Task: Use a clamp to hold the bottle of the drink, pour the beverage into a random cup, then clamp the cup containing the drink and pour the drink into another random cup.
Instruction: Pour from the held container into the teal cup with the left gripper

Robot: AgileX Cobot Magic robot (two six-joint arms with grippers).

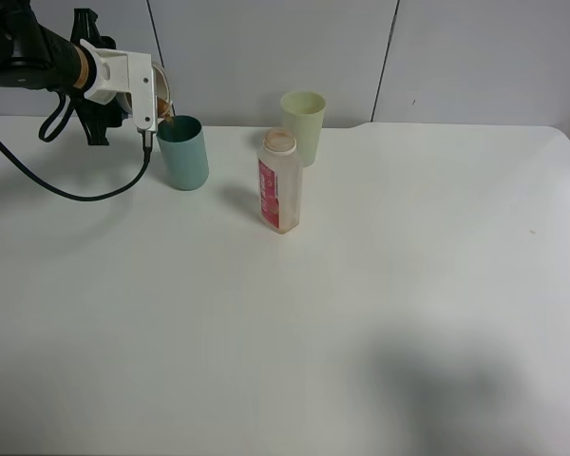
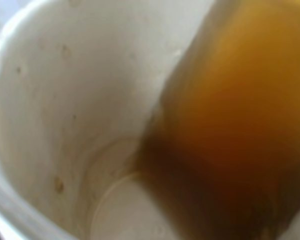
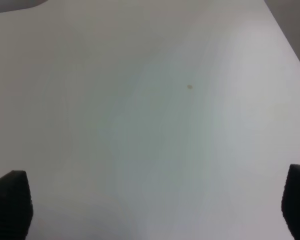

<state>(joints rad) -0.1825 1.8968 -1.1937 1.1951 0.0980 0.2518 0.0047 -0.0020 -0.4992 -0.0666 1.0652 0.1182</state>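
My left gripper (image 1: pixel 144 97), white-cased on a black arm, is shut on the cup containing the drink (image 1: pixel 162 98). The cup is tipped over the mouth of a teal cup (image 1: pixel 183 154). The left wrist view looks into the tilted cup (image 2: pixel 65 100), where the brown beverage (image 2: pixel 230 130) lies against its lower wall toward the rim. The bottle (image 1: pixel 279 182), whitish with a pink-red label, stands upright mid-table, uncapped. Of the black clamp, my right gripper (image 3: pixel 150 207), only two fingertips (image 3: pixel 10 207) show, wide open above bare table.
A pale green cup (image 1: pixel 304 123) stands just behind the bottle. A black cable (image 1: pixel 66 190) hangs from the left arm over the white table (image 1: pixel 361 313). A soft shadow lies near the front right.
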